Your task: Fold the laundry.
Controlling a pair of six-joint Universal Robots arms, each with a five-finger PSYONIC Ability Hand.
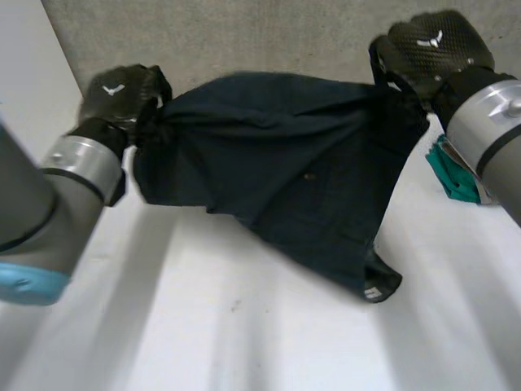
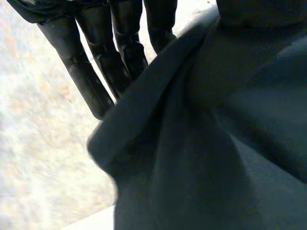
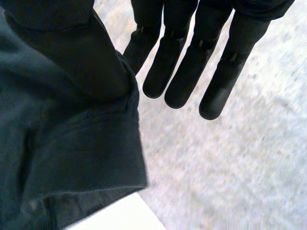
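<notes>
Head view shows the dark garment [image 1: 285, 171] stretched above the far side of the counter [image 1: 244, 342], the left robot hand [image 1: 122, 91] pinching its left top corner and the right robot hand [image 1: 431, 47] its right. It looks soft, light and limp, best held by corners and hems; a teal cloth [image 1: 454, 175] lies at the right.

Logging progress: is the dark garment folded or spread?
Spread: the left hand and right hand hold the dark garment up by its corners; it hangs open over the table.

Garment [image 1: 293, 179] spread between left hand [image 1: 122, 94] and right hand [image 1: 431, 49], above table [image 1: 244, 326], folded cloth [image 1: 456, 175] beside right arm
</notes>
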